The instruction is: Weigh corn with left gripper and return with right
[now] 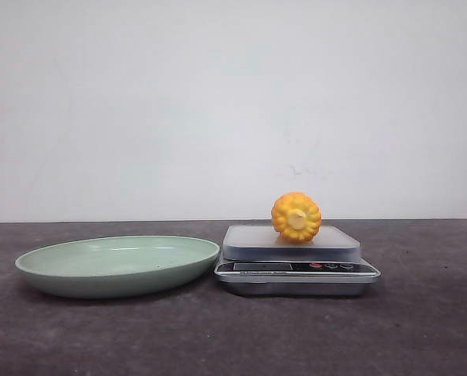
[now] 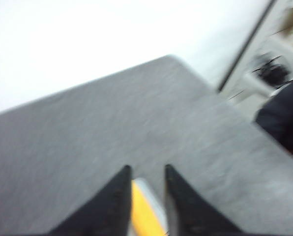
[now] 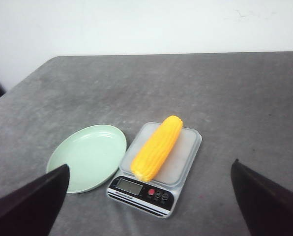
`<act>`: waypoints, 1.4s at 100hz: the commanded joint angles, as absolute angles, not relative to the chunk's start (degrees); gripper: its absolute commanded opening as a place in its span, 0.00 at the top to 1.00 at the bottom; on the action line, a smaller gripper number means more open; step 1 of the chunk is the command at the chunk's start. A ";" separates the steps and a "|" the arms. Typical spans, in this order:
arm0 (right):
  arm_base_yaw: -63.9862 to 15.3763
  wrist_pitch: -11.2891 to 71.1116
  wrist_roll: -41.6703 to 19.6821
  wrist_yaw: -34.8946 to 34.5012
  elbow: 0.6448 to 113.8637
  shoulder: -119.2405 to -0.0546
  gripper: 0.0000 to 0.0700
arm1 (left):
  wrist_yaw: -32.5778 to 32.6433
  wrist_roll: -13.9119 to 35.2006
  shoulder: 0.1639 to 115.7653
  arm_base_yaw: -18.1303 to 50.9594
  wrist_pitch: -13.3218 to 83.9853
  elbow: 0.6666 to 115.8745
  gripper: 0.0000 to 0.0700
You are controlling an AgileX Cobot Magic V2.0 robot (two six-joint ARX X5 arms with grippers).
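1. The corn cob [image 3: 157,147] lies lengthwise on the kitchen scale [image 3: 156,173] platform, cut end toward the display – resting free, so the scale bears its full weight.
2. The green plate [image 1: 61,270] sits empty just beside the scale – seemingly the return spot.
3. The left gripper [image 2: 145,196] has its fingers apart, holding nothing.
4. The right gripper [image 3: 149,199] is spread wide, well above the scale.
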State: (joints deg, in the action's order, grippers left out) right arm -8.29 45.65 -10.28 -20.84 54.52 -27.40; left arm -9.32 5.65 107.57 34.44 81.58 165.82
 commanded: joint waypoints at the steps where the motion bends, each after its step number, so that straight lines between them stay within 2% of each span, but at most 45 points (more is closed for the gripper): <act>1: -8.49 45.08 -9.54 -20.29 55.55 -27.62 0.06 | -9.54 3.84 106.65 35.35 84.42 167.46 1.00; 27: -8.49 44.84 -9.74 -19.62 55.55 -28.84 0.06 | -8.05 3.68 94.56 36.01 84.71 166.93 1.00; 44: -8.49 45.06 -10.07 -19.59 55.55 -28.86 0.06 | -3.64 3.64 85.41 36.01 84.73 162.74 1.00; 56: -8.49 45.06 -10.00 -19.55 55.55 -28.88 0.06 | 0.08 3.64 77.54 35.99 84.73 155.28 1.00; 82: -8.49 43.48 -8.54 -19.59 55.55 -29.34 0.06 | 1.74 3.84 60.47 35.99 84.71 131.59 1.00; 91: -8.51 40.03 -9.34 -19.70 55.55 -30.20 0.06 | 5.67 3.51 55.70 35.99 84.71 123.28 1.00; 105: -8.51 31.73 -14.63 -21.76 55.55 -32.32 0.06 | 10.87 2.55 50.28 35.99 84.71 111.26 1.00; 112: -8.51 26.79 -17.26 -22.72 55.55 -33.95 0.18 | 12.16 2.15 48.56 36.01 84.66 106.19 1.00; 117: -8.54 23.27 -19.51 -23.27 55.55 -35.35 0.30 | 12.21 2.15 47.86 36.01 84.51 103.22 1.00; 121: -8.64 20.40 -21.02 -24.45 55.55 -36.67 0.35 | 12.14 2.17 47.59 36.01 84.14 101.21 1.00; 128: -9.41 15.40 -23.03 -26.22 55.57 -39.13 0.36 | 11.62 2.17 47.53 36.01 82.41 98.45 1.00; 140: -13.19 8.84 -25.17 -24.88 55.62 -44.34 0.36 | 7.18 2.17 47.55 36.01 77.89 96.20 1.00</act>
